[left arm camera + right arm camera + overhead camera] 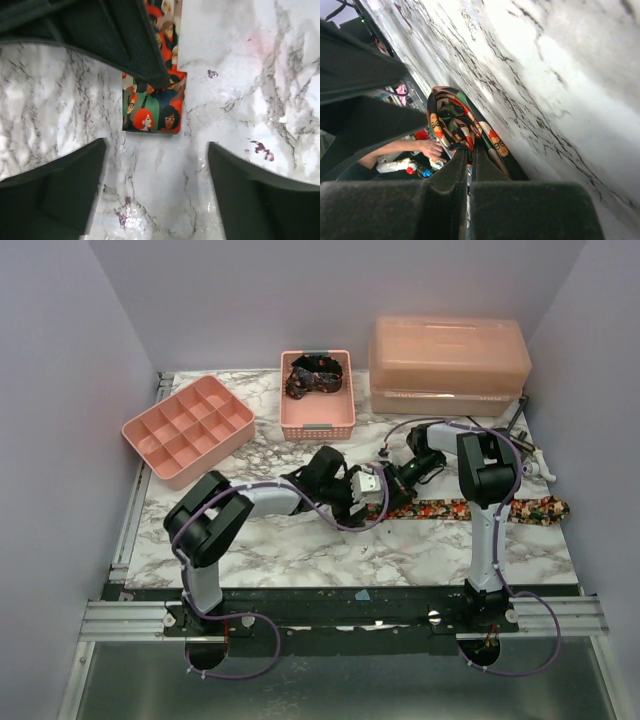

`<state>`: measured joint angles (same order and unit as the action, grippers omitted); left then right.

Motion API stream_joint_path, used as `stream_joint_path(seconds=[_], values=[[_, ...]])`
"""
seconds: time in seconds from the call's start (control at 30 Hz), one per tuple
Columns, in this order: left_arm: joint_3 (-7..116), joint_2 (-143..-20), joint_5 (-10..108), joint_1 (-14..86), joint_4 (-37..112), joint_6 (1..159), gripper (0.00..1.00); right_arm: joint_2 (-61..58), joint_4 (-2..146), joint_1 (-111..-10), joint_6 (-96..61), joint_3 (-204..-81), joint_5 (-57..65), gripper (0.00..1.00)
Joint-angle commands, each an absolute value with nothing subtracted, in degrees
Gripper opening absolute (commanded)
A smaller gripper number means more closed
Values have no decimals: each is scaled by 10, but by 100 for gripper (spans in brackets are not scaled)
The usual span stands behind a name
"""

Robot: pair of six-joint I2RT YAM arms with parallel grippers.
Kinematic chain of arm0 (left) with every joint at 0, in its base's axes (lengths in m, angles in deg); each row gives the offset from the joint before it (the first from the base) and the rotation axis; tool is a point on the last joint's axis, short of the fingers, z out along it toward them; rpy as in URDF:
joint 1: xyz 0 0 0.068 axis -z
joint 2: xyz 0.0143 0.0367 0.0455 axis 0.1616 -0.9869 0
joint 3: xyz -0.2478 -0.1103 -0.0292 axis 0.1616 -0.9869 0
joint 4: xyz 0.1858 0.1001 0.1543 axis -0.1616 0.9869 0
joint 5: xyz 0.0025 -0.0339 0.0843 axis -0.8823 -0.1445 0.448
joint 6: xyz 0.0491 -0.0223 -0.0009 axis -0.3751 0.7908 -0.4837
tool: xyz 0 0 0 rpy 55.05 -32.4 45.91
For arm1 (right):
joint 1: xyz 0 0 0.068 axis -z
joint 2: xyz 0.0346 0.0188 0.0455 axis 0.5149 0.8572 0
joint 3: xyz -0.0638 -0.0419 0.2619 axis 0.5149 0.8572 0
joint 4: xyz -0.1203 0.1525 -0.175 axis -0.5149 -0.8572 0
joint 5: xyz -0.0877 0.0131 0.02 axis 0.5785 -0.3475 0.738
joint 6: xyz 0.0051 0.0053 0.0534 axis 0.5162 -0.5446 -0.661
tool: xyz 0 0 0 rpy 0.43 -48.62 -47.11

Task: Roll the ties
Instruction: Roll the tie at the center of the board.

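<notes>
The printed tie (440,508) lies flat along the tabletop, running out from the right fingers (452,175) toward the right arm's side. Its narrow end is the end next to both sets of fingers. The right fingers are closed together, pinching a curl of the fabric at their tips, and the strip bulges in a loose loop just beyond them. The left fingers (60,190) are spread wide and hold nothing. The cut end of the tie lies on the tabletop just ahead of the gap between them, with a right finger across the fabric beyond it.

A second tie (313,375) is bunched in the pink basket (317,428), well beyond both sets of fingers.

The tie looks light, thin and limp, so I judge it will sag, twist and spring loose unless it is kept pinched. The weave probably slides easily on the smooth marbled tabletop, so a push would likely carry the whole strip along, not fold it. The best hold seems to be across the full width at the narrow end, close to the edge, so the first turn starts tight. The open left fingers could then press or pinch the strip just beside the curl to stop it unrolling. Gripping only one edge would probably skew the roll.
</notes>
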<state>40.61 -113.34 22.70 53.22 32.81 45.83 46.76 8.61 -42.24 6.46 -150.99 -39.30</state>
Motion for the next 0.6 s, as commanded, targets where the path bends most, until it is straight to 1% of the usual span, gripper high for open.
stream_joint_path(seconds=[0.0, 0.13, 0.2, 0.23, 0.27, 0.33, 0.37, 0.5, 0.57], values=[[343, -1033, 216, 536, 225, 487, 98, 514, 129, -422, 104, -1506, -298, 1], [268, -954, 222, 535, 139, 529, 98, 501, 128, -423, 98, -1491, -319, 1], [228, -924, 239, 535, 74, 584, 99, 494, 129, -426, 95, -1483, -327, 1], [229, -920, 251, 535, 81, 630, 98, 492, 131, -428, 93, -1478, -329, 1], [257, -923, 251, 534, 135, 653, 98, 488, 132, -430, 92, -1475, -331, 1], [339, -960, 194, 533, 289, 620, 98, 481, 135, -434, 90, -1468, -334, 1], [341, -970, 196, 533, 291, 634, 98, 479, 137, -435, 87, -1465, -338, 1], [218, -952, 232, 541, 74, 642, 98, 471, 141, -442, 77, -1459, -351, 1], [211, -971, 231, 542, 66, 626, 98, 464, 146, -446, 70, -1452, -360, 1]])
